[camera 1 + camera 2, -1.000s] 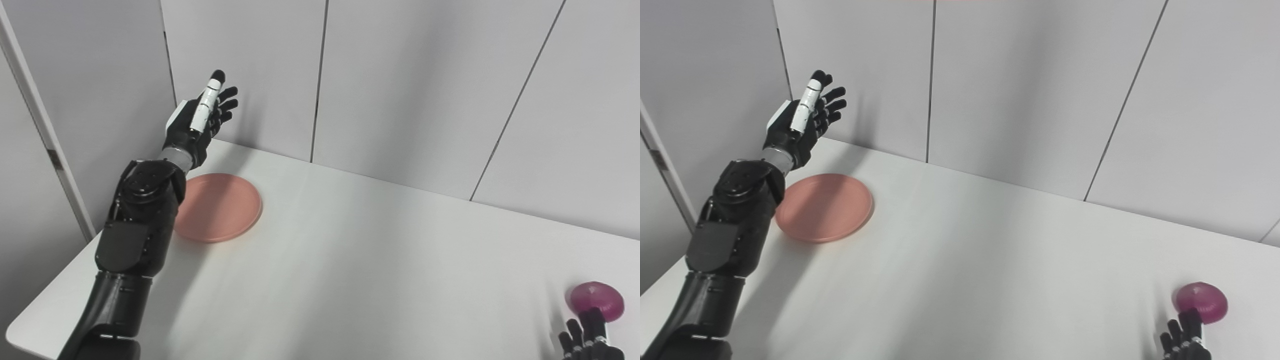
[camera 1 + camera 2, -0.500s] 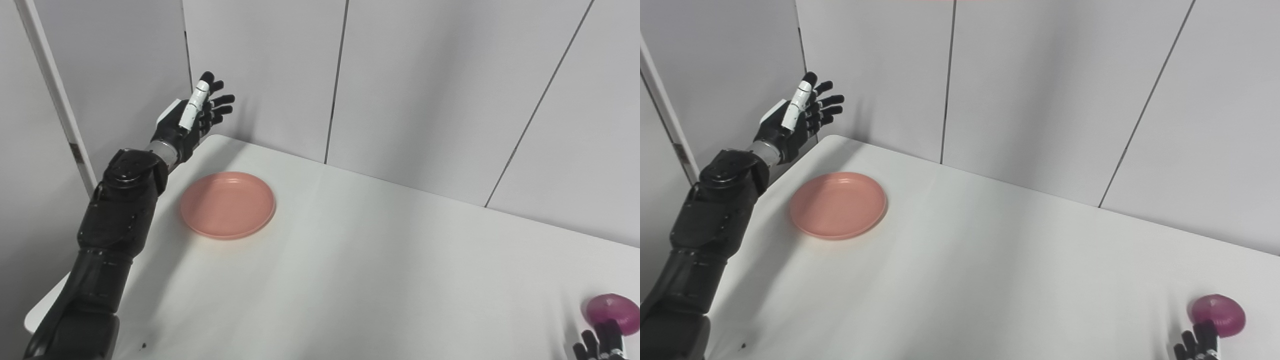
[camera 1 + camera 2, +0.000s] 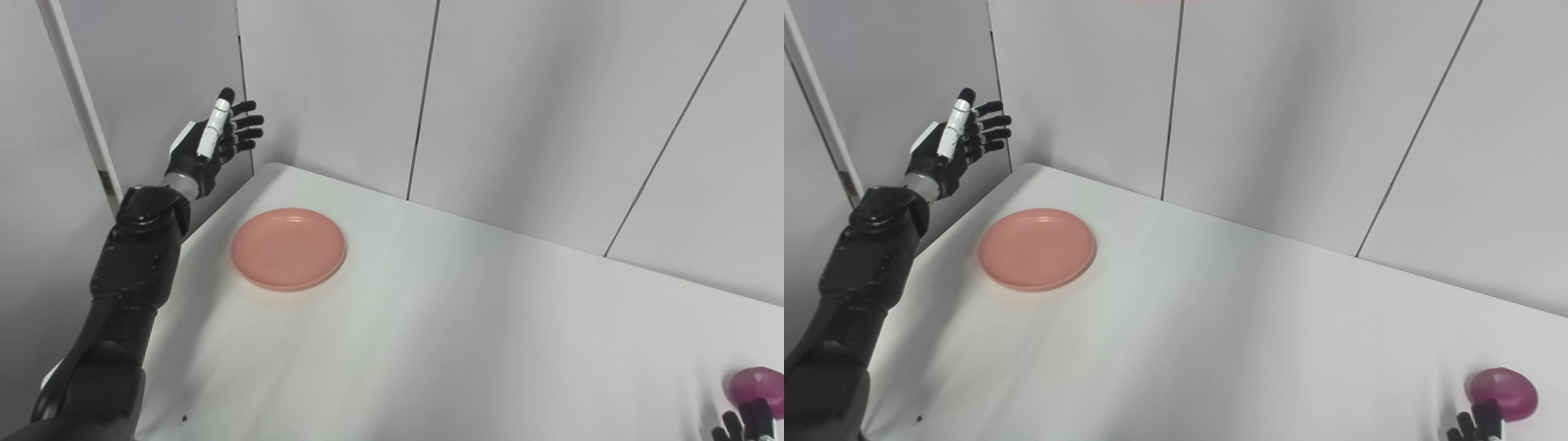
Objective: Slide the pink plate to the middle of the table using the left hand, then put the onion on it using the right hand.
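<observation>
The pink plate point(image 3: 288, 248) lies flat on the white table point(image 3: 441, 331) near its far left corner; it also shows in the right eye view point(image 3: 1036, 248). My left hand point(image 3: 212, 142) is open, fingers spread, raised in the air beyond the table's left edge, up and to the left of the plate and apart from it. The purple onion point(image 3: 1503, 394) sits near the front right corner. Only the fingertips point(image 3: 1476, 424) of my right hand show at the bottom edge, just in front of the onion; its state is unclear.
Grey wall panels point(image 3: 520, 92) stand close behind the table and along its left side. A white upright post point(image 3: 79, 110) stands at the far left. A small dark speck point(image 3: 183, 419) lies near the table's front left edge.
The camera has shifted, moving the whole scene right. My left hand has moved left, from over the table's far left corner to beyond its left edge. The plate and onion stay put.
</observation>
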